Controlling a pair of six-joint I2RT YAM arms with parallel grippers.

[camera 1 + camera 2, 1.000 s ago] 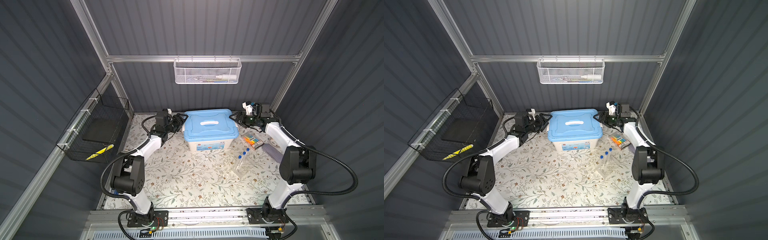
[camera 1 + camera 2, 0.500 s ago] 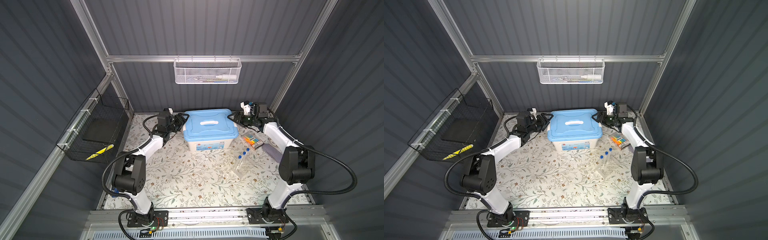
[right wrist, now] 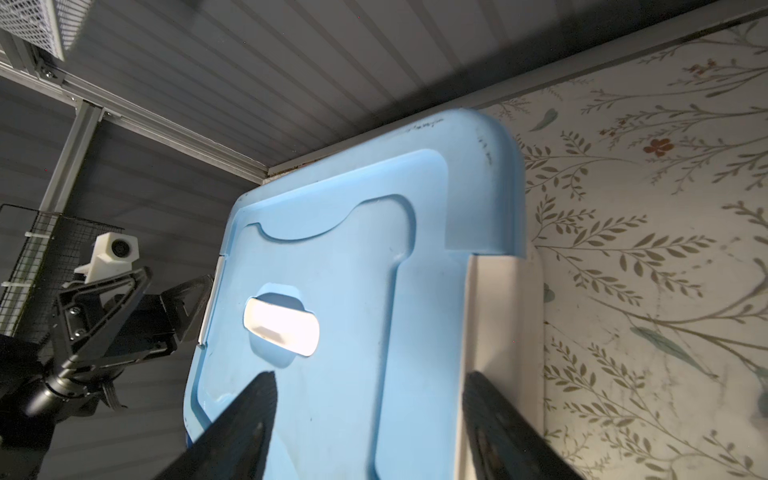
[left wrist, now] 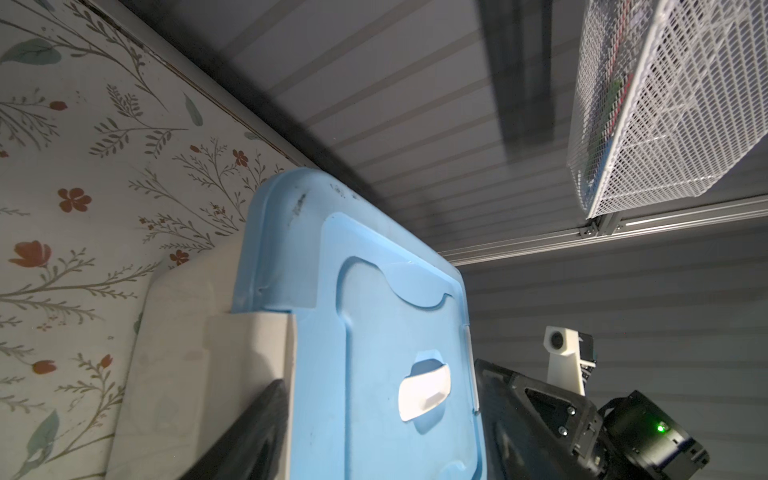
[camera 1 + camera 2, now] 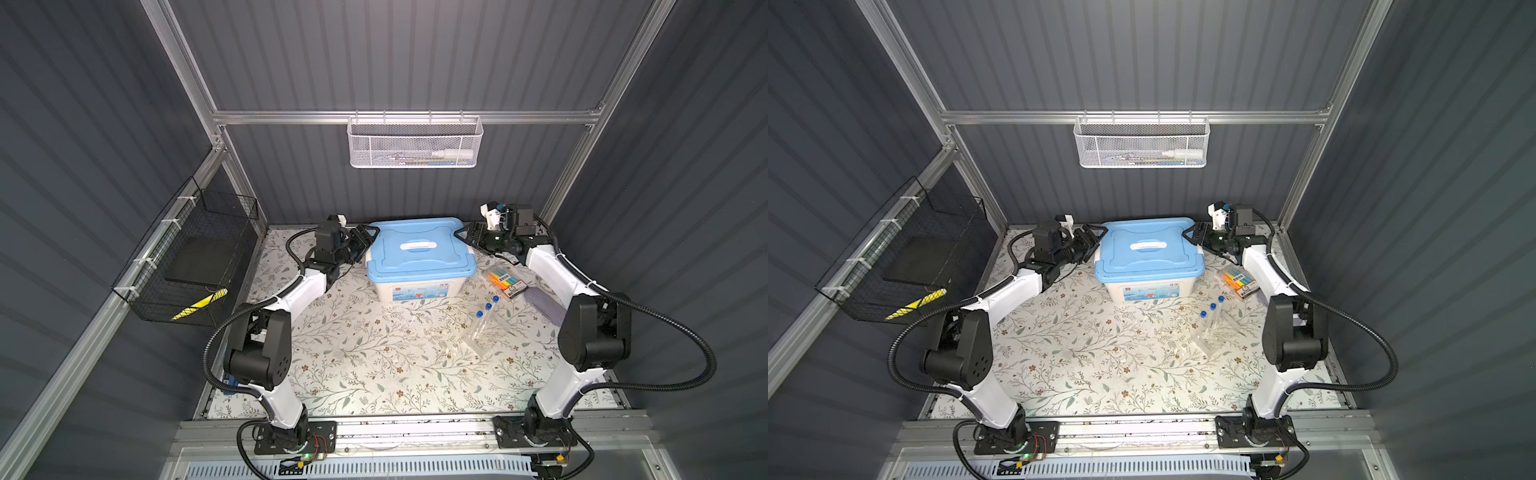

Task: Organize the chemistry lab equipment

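Both your arms reach low to the back of the surface and flank the blue-lidded box [image 5: 419, 249]. The left tool [image 5: 369, 237] is at its left edge and the right tool [image 5: 462, 235] at its right, each with jaws apart. The right wrist view shows both right fingers [image 3: 249, 419] near the white latch [image 3: 498, 324]. The left wrist view catches both left fingers. Only the top views show the three blue-capped tubes [image 5: 487, 311] at the clear rack [image 5: 484, 343], in front of the box near the markers [image 5: 505, 282].

The blue lid [image 3: 353, 257] is looking like smooth plastic, lightly scuffed. The tabletop [image 5: 374, 353] is showing a matt floral print, the rack [image 5: 482, 341] is gleaming as clear plastic, and the hanging basket [image 5: 413, 145] is reading as white-coated metal mesh.
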